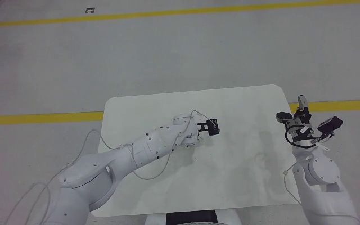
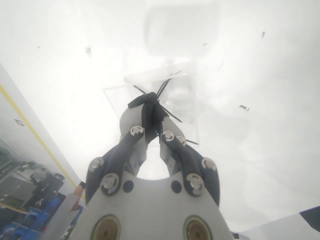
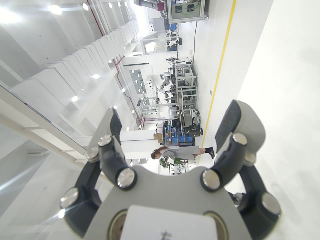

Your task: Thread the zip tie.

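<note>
**Pinched above a clear tray at mid-bench: the zip tie**

Showed the left claw [image 2: 149,101] pressed together on the zip tie [image 2: 172,115], over the middle of the bench [image 1: 242,169], with thin black strands fanning out past the fingertips. Could not tell whether one tie or several. Placed the pinch directly above a clear tray [image 2: 180,96] lying on the bench. Showed the right claw [image 3: 172,121] spread apart and holding nothing, raised at the right edge of the bench, well apart from the tie.

Judged the tie very light, narrow, smooth and springy: stiff enough to keep a line along a short free length, yet prone to bow, twist or slide between pads. Judged best taken near the tail end for aiming and close beside the head for steadying, leaving little strap free to whip. Could not make out head or tail in the tangle at the fingertips.

Noted open room on the near, far and right sides of the left claw, giving the right arm an unobstructed path inward from the right edge. Noted the tray's thin transparent walls as the one close obstacle, hard to see and probably easy to nudge. Judged a meeting point lifted above the tray rim safer than one inside it.
</note>
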You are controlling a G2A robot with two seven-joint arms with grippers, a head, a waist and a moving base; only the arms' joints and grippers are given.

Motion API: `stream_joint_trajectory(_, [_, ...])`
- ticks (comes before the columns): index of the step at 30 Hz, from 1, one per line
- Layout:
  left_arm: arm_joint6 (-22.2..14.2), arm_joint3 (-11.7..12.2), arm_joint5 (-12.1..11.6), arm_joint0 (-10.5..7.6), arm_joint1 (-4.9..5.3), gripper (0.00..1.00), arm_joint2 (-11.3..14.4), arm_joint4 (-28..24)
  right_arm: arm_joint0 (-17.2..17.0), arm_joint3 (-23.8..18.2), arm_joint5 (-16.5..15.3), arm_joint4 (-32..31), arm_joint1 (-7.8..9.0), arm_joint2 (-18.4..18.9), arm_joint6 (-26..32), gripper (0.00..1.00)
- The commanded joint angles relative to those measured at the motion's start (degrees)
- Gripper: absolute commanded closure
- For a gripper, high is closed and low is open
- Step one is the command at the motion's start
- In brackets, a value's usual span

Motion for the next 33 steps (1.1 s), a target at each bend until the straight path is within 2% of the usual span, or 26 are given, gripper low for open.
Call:
stream_joint_trajectory(1, [-0.09,-0.52,0.00,-0.03,0.30,1.00,0.00,0.01,0.00,0.00,0.00,0.00,0.00,0.00,0.00,0.00])
stream_joint_trajectory(8, [-0.23,-2.65,0.00,-0.63,1.56,1.00,-0.02,-0.26,0.00,0.00,0.00,0.00,0.00,0.00,0.00,0.00])
stream_joint_trajectory(22, [-1.88,-7.96,0.00,-0.92,4.78,1.00,-0.21,-0.60,0.00,0.00,0.00,0.00,0.00,0.00,0.00,0.00])
stream_joint_trajectory(28, [-2.07,-10.47,0.00,-1.36,6.74,1.00,0.00,-1.17,0.00,0.00,0.00,0.00,0.00,0.00,0.00,0.00])
stream_joint_trajectory(33, [-0.80,-12.91,0.00,-1.53,9.21,1.00,0.00,-3.42,0.00,0.00,0.00,0.00,0.00,0.00,0.00,0.00])
